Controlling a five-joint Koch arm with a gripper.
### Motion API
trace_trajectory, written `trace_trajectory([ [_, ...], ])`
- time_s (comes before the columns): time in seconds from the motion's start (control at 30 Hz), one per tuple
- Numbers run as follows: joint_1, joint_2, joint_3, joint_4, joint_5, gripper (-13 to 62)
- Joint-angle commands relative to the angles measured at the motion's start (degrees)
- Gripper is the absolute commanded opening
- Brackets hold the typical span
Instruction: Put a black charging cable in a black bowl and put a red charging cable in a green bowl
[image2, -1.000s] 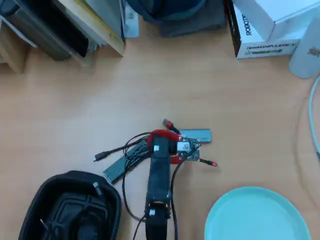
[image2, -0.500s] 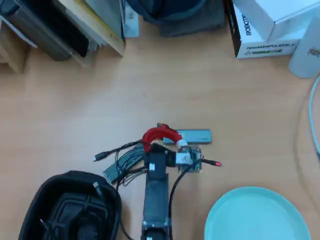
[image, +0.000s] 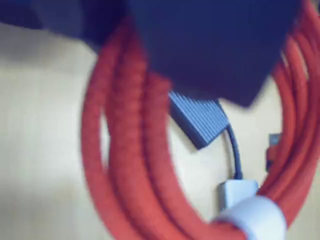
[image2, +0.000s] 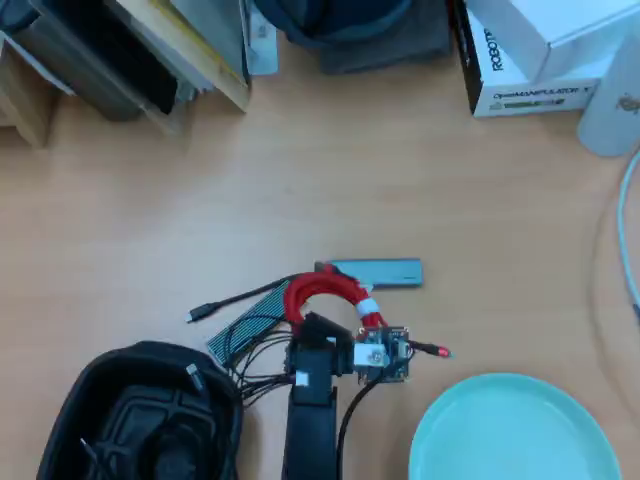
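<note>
- Two bowls are seen in the overhead view: one black bowl (image2: 70, 400) at the lower left and one green bowl (image2: 510, 430) at the lower right, well apart on the wooden table (image2: 420, 180).
- One black charging cable (image2: 150, 425) is found inside the black bowl, its silver-tipped plug lying near the bowl's upper rim (the coil itself blends into the dark floor and is hard to make out).
- One flat ribbed grey hub (image2: 250, 322) is laid between the bowls, with a single black lead running to the left from it.
- One red charging cable (image2: 320, 290) is held just right of the hub, at the tip of the arm, clear of both bowls; its white tie (image2: 366, 306) is seen on the coil's right side and a red plug sticks out towards the green bowl.
- One gripper (image2: 322, 325) is closed on the red coil; in the wrist view the dark jaw covers the top of the loop (image: 125, 165), with the hub (image: 197, 117) visible through it.
- One slim grey bar (image2: 380, 272) is laid just above the coil.
- Nothing is held in the green bowl.
</note>
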Motion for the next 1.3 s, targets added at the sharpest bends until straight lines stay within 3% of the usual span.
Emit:
trace_trajectory([
  [0.0, 1.67, 4.39, -2.64, -0.18, -1.05, -7.0],
  [0.2, 8.26, 4.39, -2.37, 0.26, -0.70, -7.1],
  [0.57, 43.95, 4.39, 1.93, -0.18, -1.32, -6.9],
  [0.77, 55.46, 4.13, 2.72, -0.26, -1.23, -6.2],
  [1.13, 58.10, 4.04, 19.51, -18.98, -1.41, -5.9],
  [1.27, 58.10, 3.78, 20.74, -19.25, -0.79, -0.8],
])
